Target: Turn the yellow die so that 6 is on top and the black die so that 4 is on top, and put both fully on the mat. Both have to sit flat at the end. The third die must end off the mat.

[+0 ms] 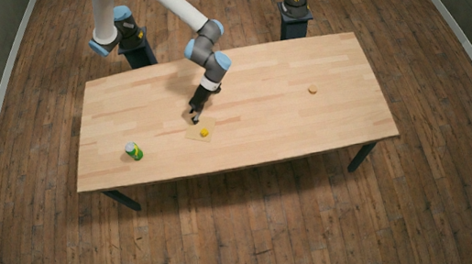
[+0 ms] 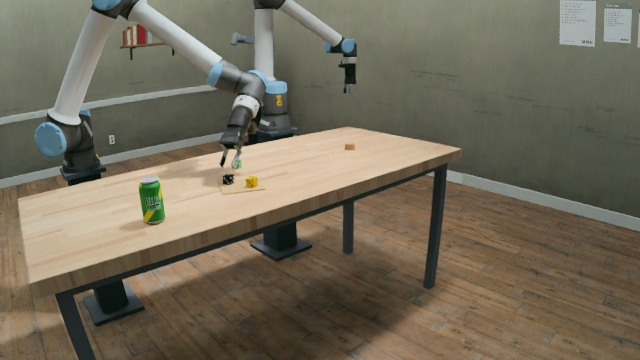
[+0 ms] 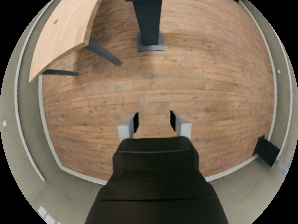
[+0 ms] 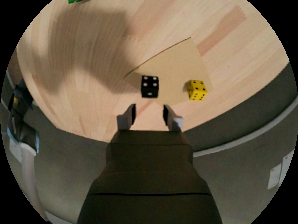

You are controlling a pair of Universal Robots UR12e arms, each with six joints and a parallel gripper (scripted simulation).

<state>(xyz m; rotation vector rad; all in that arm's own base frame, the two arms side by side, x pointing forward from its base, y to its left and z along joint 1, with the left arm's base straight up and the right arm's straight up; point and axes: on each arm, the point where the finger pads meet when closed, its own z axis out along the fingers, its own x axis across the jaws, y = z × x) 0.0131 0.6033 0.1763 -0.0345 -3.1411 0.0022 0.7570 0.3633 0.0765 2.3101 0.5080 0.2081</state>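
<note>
The can (image 1: 134, 151) (image 2: 151, 201) stood well apart from the right hand (image 1: 194, 116) (image 2: 229, 159) (image 4: 149, 118), which slanted, released, just above the black die (image 2: 228, 179) (image 4: 150, 86); the yellow die (image 1: 204, 133) (image 2: 251, 181) (image 4: 197, 90) lay beside that on the mat (image 1: 195, 133) (image 2: 242, 190) (image 4: 175, 72).

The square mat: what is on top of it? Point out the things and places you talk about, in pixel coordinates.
The yellow die (image 1: 204, 133) (image 2: 251, 182) (image 4: 197, 90) and the black die (image 2: 228, 179) (image 4: 149, 86) are on the mat (image 1: 194, 133) (image 2: 240, 189) (image 4: 175, 65). Whatever is beneath them is hidden.
</note>
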